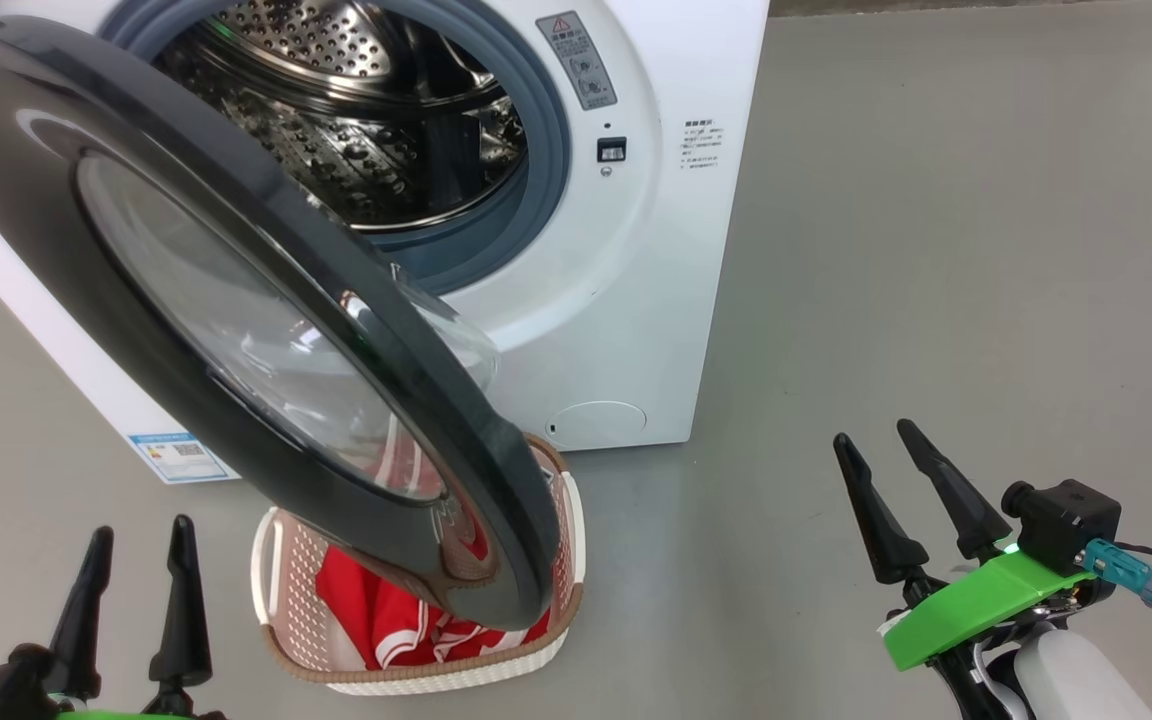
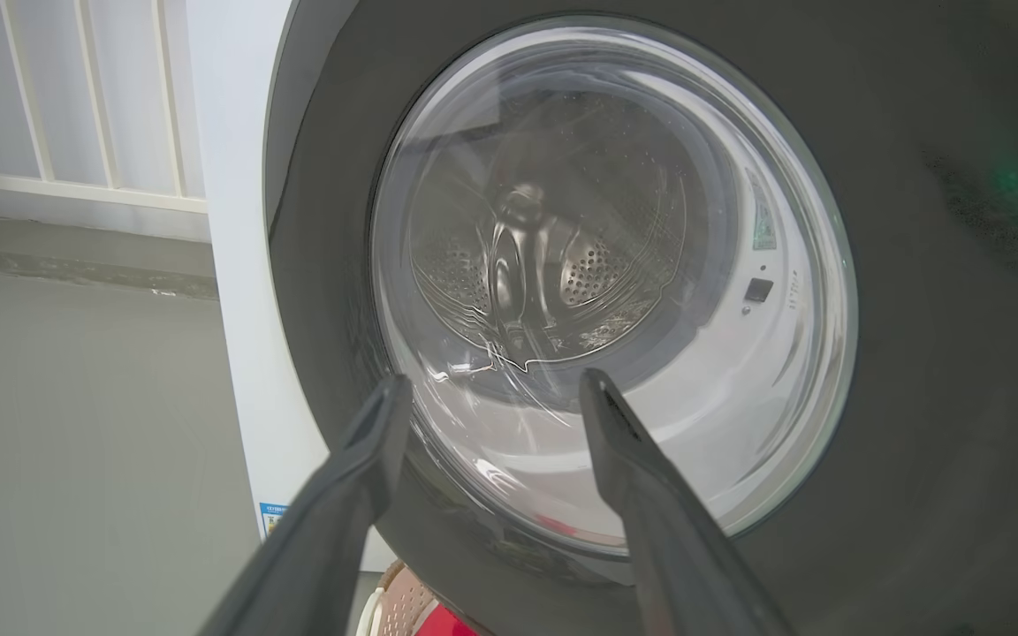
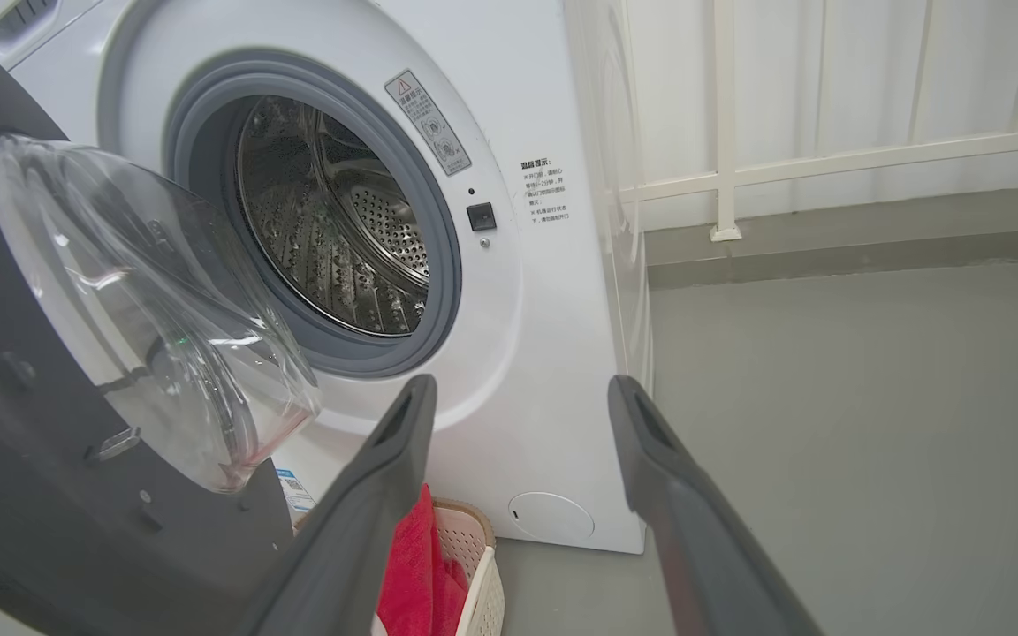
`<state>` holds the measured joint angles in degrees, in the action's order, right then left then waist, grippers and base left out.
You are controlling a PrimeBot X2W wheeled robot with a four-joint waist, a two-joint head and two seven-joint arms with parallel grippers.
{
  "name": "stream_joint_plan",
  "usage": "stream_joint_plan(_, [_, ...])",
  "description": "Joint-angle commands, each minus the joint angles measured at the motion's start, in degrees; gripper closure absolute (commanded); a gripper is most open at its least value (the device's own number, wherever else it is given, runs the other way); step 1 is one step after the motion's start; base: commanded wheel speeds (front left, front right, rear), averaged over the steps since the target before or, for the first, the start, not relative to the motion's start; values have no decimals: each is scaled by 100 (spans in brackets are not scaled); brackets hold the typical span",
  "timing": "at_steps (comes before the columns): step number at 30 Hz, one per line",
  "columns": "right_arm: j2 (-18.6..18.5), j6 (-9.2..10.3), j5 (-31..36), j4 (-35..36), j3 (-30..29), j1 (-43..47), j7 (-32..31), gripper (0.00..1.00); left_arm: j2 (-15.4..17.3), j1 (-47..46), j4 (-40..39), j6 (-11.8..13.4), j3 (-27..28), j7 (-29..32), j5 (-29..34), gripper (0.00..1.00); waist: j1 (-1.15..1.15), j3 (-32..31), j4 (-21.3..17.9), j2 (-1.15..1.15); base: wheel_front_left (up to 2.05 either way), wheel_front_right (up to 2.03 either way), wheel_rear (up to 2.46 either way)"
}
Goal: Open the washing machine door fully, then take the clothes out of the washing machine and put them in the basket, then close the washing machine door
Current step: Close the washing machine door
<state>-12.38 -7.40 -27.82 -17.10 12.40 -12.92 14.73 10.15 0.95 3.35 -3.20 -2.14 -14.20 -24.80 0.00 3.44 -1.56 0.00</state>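
Red clothes (image 1: 376, 610) with white stripes lie in the basket (image 1: 436, 685). The basket is cream-white with little holes and a brown rim. It sits on the grey floor (image 1: 936, 250), just in front of the washing machine (image 1: 636, 300).

The washing machine is a big white box. Its round hole has a grey rubber ring (image 1: 548, 130) around it, and the shiny steel drum (image 1: 356, 130) shows inside. Low on its front are a small round cover (image 1: 596, 422) and a blue sticker (image 1: 181, 455).

The washing machine door (image 1: 236, 330) is open part of the way. It swings out from the left side of the hole. Its wide black rim hangs over the basket and hides part of the basket and the clothes in the head view. In the right wrist view, the clear glass bowl bulges from the door's dark grey inner side, toward the machine.

The left gripper (image 1: 141, 530) is at the lower left, near the basket and the door's bottom edge. Its two dark fingers are apart. In the left wrist view they point at the door's glass from the outer side.

The right gripper (image 1: 874, 433) is at the lower right, well apart from the machine and the basket. Its fingers are apart too, with only floor around them.

A white railing (image 3: 827, 159) stands behind the machine.
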Motion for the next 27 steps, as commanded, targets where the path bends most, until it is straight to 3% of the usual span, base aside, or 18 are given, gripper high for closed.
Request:
stream_joint_plan(1, [-44,-9,-1,127,131,-134,27,0,71,-194,-103,24,183,-61,39,0,0,-4,4,0,0,0,0])
stream_joint_plan(27, [-6,-9,158,219,-9,-130,27,0,-15,-212,-76,-9,218,-78,116,0,0,37,51,0,0,0,0])
